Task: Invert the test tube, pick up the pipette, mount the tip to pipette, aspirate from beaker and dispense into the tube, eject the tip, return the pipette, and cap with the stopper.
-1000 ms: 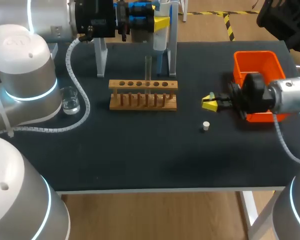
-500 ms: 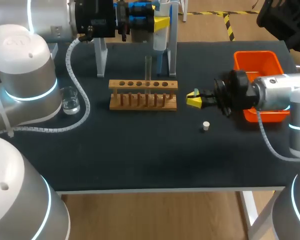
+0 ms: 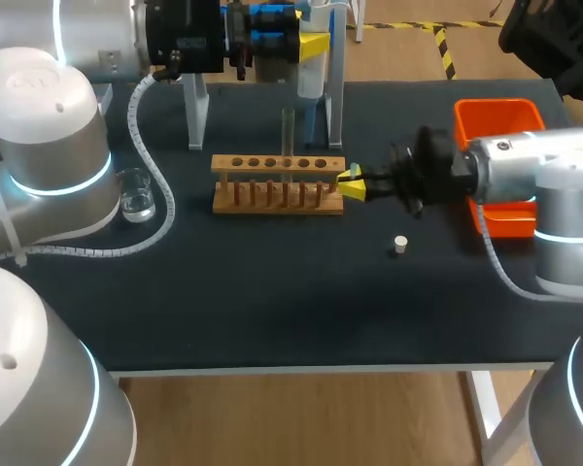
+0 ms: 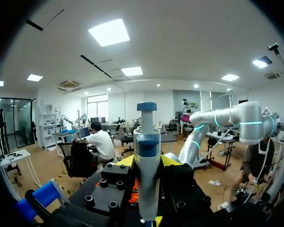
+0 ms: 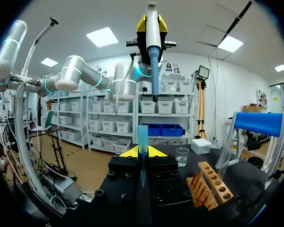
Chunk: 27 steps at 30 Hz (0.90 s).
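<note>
Right gripper (image 3: 353, 183) first: its two yellow-tipped fingers are closed on a slim translucent blue pipette tip (image 5: 142, 139), which stands upright between them. The gripper sits well above the black table (image 3: 272, 301), just beside the right end of the wooden test tube rack (image 3: 278, 196). The left gripper (image 4: 146, 161) is up at the back of the table near the white pipette stand (image 3: 193, 116), clamped on the grey pipette with the blue plunger (image 4: 146, 142).

From where I stand, the task looks to be in its early-middle stretch. The clear glass test tube (image 3: 288, 131) stands upright in a hole of the rack, so the inverting seems done, though I cannot make out which end is up. The pipette is picked up. The tip is not yet mounted; in the right wrist view the pipette's nose hangs well above the tip, apart from it. Mounting is the step in hand.

Everything after that is left: drawing from the small glass beaker of clear liquid (image 3: 136, 197) at the table's left, dispensing, ejecting — presumably into the orange plastic bin (image 3: 500, 121) — returning the pipette, and capping. The small white stopper (image 3: 400, 244) lies loose on the table, in front of the right gripper.

No writing or label can be read on any of these things.
</note>
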Available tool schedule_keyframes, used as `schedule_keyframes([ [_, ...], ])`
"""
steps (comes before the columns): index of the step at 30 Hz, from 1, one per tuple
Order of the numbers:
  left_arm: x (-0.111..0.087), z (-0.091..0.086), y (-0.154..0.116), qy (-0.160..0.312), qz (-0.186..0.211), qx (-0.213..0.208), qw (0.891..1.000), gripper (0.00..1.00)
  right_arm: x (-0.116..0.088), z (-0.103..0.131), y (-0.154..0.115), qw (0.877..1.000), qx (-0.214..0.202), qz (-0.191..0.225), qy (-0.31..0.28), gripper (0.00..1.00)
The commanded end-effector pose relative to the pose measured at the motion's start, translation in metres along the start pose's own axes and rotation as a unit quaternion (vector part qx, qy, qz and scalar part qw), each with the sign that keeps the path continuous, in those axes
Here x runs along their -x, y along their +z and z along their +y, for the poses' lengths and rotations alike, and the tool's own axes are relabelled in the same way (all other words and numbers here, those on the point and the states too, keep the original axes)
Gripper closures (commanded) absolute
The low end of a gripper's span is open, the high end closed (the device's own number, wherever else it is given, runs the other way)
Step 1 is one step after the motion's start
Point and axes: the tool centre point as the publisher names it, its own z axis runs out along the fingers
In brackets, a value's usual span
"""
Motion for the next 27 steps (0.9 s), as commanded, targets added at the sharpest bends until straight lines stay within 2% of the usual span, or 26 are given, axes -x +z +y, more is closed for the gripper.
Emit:
schedule_keyframes([
  [1, 0.0, 0.0, -0.001, 0.0, 0.0, -0.001, 1.0, 1.0, 0.004, -0.002, 0.008, 1.0, -0.003, 0.001, 0.0, 1.0],
  [27, 0.0, 0.0, -0.001, 0.0, 0.0, -0.001, 1.0, 1.0, 0.011, 0.001, 0.04, 1.0, -0.003, -0.001, 0.004, 1.0],
])
